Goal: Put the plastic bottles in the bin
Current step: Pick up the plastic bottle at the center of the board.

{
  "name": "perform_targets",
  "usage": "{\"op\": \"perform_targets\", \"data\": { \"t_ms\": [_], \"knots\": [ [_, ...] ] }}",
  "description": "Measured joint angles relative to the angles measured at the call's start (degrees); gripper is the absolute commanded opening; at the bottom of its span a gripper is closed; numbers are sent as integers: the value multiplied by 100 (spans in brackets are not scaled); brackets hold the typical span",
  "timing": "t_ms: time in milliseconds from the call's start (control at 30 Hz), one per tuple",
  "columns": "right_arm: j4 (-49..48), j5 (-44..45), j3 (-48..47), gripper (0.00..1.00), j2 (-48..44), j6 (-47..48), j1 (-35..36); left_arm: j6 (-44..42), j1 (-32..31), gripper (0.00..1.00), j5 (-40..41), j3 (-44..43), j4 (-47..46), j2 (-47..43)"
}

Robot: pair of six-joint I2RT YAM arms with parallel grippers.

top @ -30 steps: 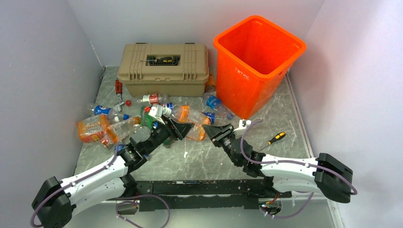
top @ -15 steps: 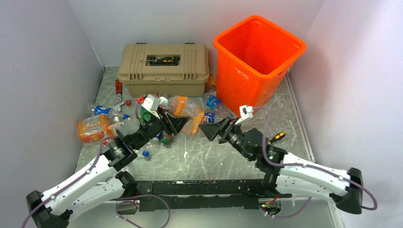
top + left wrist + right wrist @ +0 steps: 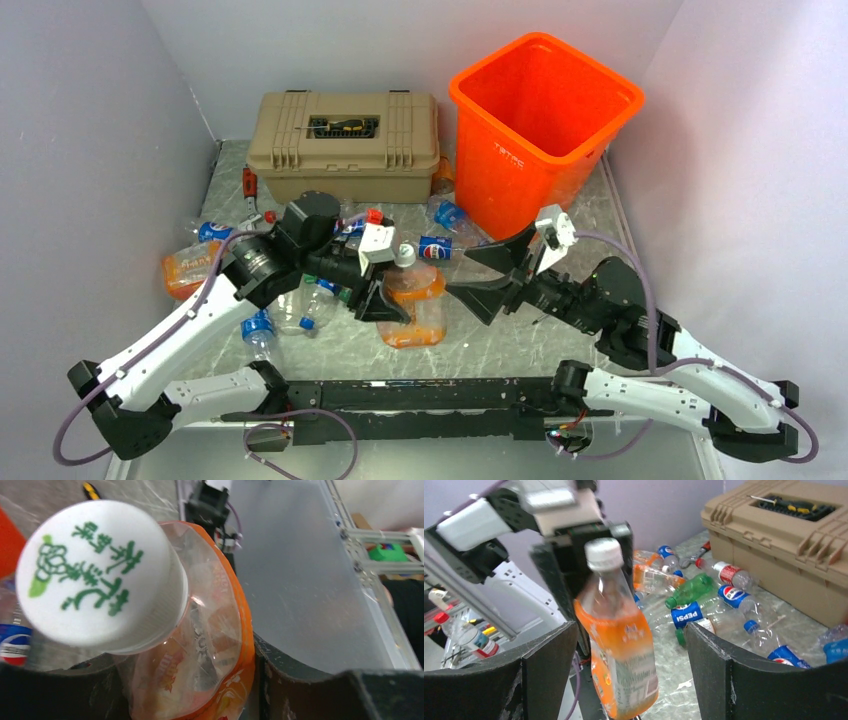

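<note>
My left gripper [image 3: 378, 292] is shut on a large orange-wrapped bottle [image 3: 412, 305] and holds it upright above the table, its white cap [image 3: 405, 255] on top. In the left wrist view the bottle [image 3: 215, 645] sits squeezed between the dark fingers, cap [image 3: 100, 575] towards the camera. My right gripper [image 3: 487, 276] is open and faces the bottle from the right. In the right wrist view the bottle [image 3: 621, 650] stands between the wide fingers [image 3: 549, 670] with a gap on each side. More plastic bottles [image 3: 190, 265] lie at the left. The orange bin [image 3: 545, 120] stands at the back right.
A tan latched toolbox [image 3: 345, 145] sits at the back, left of the bin. Loose Pepsi bottles [image 3: 432, 247] lie in front of it, also the Pepsi [image 3: 686, 614] and green bottle [image 3: 686, 590] in the right wrist view. Grey walls close both sides.
The left arm lifted the orange-wrapped bottle off the pile and brought it towards the front, now upright. The right gripper opened, rose and turned to face the bottle from the right.
</note>
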State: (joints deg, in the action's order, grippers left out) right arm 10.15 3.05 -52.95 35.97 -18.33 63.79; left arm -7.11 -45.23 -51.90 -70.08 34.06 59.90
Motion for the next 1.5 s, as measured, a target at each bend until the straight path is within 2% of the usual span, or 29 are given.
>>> {"op": "perform_targets", "data": {
  "t_ms": [133, 333, 733, 967, 1100, 1167, 1267, 1300, 1367, 1433, 1467, 1500],
  "knots": [
    [184, -306, -407, 73, 111, 251, 2, -319, 0, 0, -400, 181, 389, 109],
    [367, -492, -1228, 74, 911, 365, 2, -476, 2, 0, -627, 184, 433, 304],
    [758, -570, -1235, 73, 1611, 291, 7, -369, 4, 0, -597, 647, 17, 358],
    [776, -566, -1241, 63, 1858, 223, 7, -289, 57, 0, -568, 713, -201, 356],
    [782, -568, -1241, 61, 1993, 162, 7, -245, 81, 0, -553, 782, -254, 350],
    [778, -566, -1241, 54, 2006, 136, 7, -223, 90, 0, -540, 804, -291, 339],
    [739, -546, -1241, 28, 2011, 98, 7, -203, 92, 0, -535, 811, -341, 323],
    [719, -516, -1241, 13, 2020, 79, 7, -203, 92, 0, -544, 811, -343, 319],
    [699, -498, -1241, 0, 2039, 83, 4, -162, 92, 8, -553, 828, -337, 295],
    [717, -503, -1239, 0, 2055, 140, 4, -70, 101, 21, -595, 879, -326, 240],
    [713, -501, -1237, 0, 2061, 120, 7, -70, 101, 31, -555, 903, -341, 212],
    [704, -490, -1237, 0, 2061, 98, 9, -68, 101, 49, -529, 914, -350, 190]
  ]
}}
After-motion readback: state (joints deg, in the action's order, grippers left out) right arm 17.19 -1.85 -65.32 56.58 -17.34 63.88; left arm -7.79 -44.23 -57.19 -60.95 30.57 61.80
